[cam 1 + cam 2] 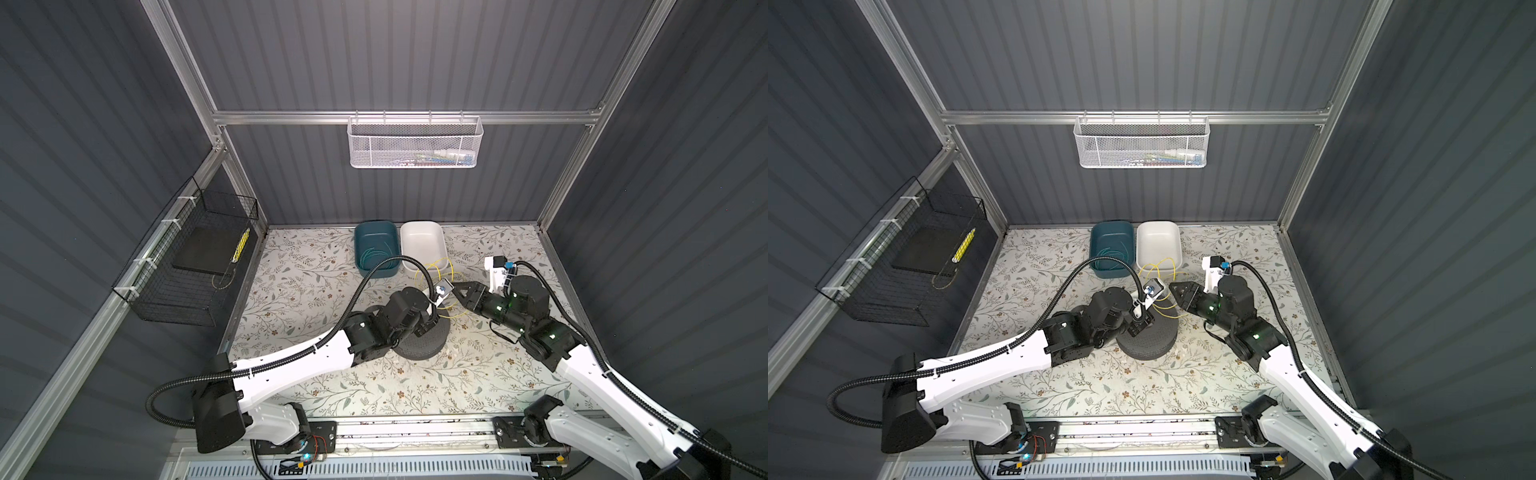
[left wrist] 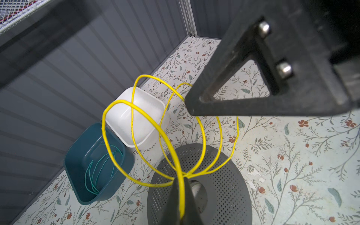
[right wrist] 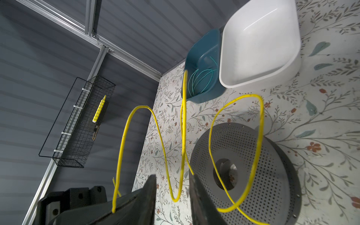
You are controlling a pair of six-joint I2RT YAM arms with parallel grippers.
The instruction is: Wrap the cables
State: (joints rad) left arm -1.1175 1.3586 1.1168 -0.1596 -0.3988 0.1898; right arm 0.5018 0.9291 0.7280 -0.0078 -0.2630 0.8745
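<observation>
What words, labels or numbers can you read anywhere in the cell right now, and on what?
No text can be read in any view.
On the yellow pen-like stick in the black wire basket: any print is too small to read.
On the colourful items in the white mesh basket: blurred, unreadable.
</observation>
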